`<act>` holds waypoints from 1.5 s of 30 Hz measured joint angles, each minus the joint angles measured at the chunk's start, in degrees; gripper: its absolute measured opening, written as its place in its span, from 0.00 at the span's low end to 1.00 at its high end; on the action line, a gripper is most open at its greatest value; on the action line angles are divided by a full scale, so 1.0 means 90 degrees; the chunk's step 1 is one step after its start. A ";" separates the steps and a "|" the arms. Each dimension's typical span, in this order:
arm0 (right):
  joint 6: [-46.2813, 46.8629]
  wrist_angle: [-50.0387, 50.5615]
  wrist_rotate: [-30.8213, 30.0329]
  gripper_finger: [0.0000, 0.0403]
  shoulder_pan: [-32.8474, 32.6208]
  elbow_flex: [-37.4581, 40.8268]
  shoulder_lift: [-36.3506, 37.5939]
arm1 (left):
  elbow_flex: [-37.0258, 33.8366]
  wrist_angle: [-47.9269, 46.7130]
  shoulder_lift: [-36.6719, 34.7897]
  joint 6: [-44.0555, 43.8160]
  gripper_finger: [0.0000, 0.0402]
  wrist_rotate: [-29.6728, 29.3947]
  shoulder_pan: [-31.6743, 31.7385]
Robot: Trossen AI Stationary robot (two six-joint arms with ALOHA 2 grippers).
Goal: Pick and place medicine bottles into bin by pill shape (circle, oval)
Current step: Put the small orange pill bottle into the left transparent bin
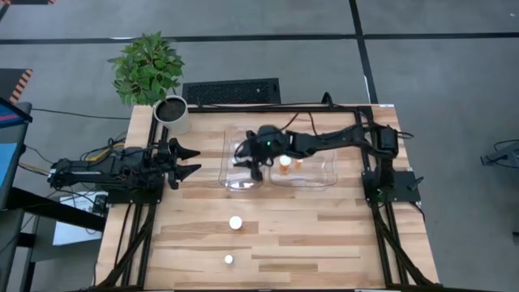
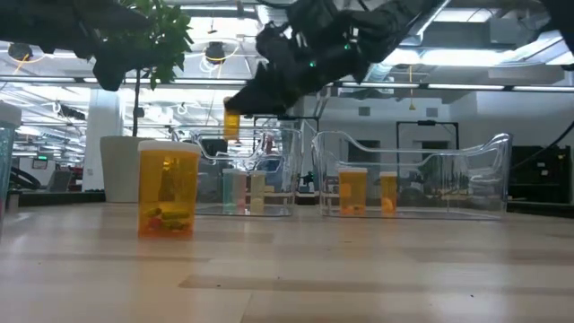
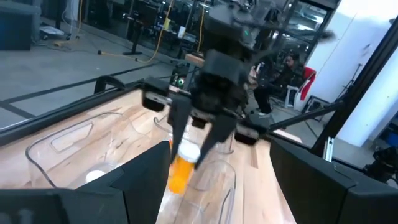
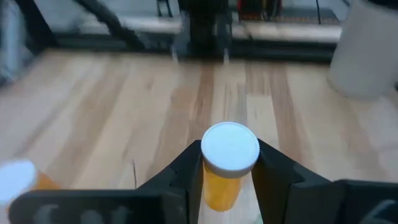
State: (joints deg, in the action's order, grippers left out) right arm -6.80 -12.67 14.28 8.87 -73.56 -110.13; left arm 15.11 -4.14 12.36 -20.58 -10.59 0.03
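Observation:
My right gripper (image 1: pixel 243 160) reaches from the table's right side over the left clear bin (image 1: pixel 228 177) and is shut on a small amber medicine bottle (image 3: pixel 182 167) with a white cap. That bin holds other bottles (image 2: pixel 235 191); the other one in the right wrist view (image 4: pixel 18 177) stands on the table. The right clear bin (image 1: pixel 324 174) also holds bottles (image 2: pixel 352 191). Two more bottles stand upright on the table nearer the front (image 1: pixel 235 222) (image 1: pixel 229 259). My left gripper (image 1: pixel 193 161) waits open at the table's left, clear of everything. My right gripper pinches the bottle at its white cap (image 4: pixel 230 149), one finger on each side (image 4: pixel 186 168). The fingers slant down from the table's right side. The amber body (image 3: pixel 180 177) hangs below the fingers, roughly upright and lifted clear above the left bin.
A white plant pot (image 1: pixel 172 115) with a green plant stands at the far left corner. A black keyboard-like bar (image 1: pixel 231 91) lies beyond the far edge. The large bottle (image 2: pixel 168 191) stands close in the low view. Wood with two bottles on it lies between the bins and the near edge.

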 joint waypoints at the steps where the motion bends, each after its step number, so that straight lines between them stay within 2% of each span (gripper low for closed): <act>1: 0.0089 -0.0185 0.0226 0.32 0.0092 0.0000 -0.0002 | 0.0000 0.0000 0.0000 0.0001 0.67 -0.0006 0.0002; 6: 0.0438 -0.0786 0.0923 0.32 0.0270 0.0008 -0.0366 | 0.0000 -0.0018 0.0000 0.0092 0.67 -0.0027 0.0002; 13: 0.0476 -0.0860 0.0840 0.32 0.0184 -0.0038 -0.0834 | 0.0000 -0.0049 0.0000 0.0102 0.67 -0.0160 0.0002; 15: 0.0491 -0.0429 0.0813 0.32 0.0200 0.0024 -0.0805 | 0.0000 -0.0049 0.0000 0.0102 0.67 -0.0165 0.0000; 30: 0.0390 -0.0163 0.0427 0.32 0.0198 -0.0010 -0.0903 | 0.0000 -0.0094 0.0000 0.0092 0.67 -0.0209 0.0002; 34: 0.0357 -0.0079 0.0413 0.32 0.0246 0.0000 -0.0504 | 0.0000 -0.0092 0.0000 0.0090 0.67 -0.0209 0.0001; 40: 0.0201 0.0886 0.0413 0.32 0.0264 -0.0007 0.0885 | 0.0000 -0.0085 0.0000 0.0059 0.67 -0.0209 0.0002; 45: 0.0203 0.2115 0.0409 0.32 -0.0367 -0.0019 0.2240 | 0.0000 -0.0086 0.0000 0.0066 0.67 -0.0209 0.0002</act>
State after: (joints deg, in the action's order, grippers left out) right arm -4.97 6.36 17.96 5.57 -73.73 -89.96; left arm 15.11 -4.91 12.36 -19.99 -12.47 0.05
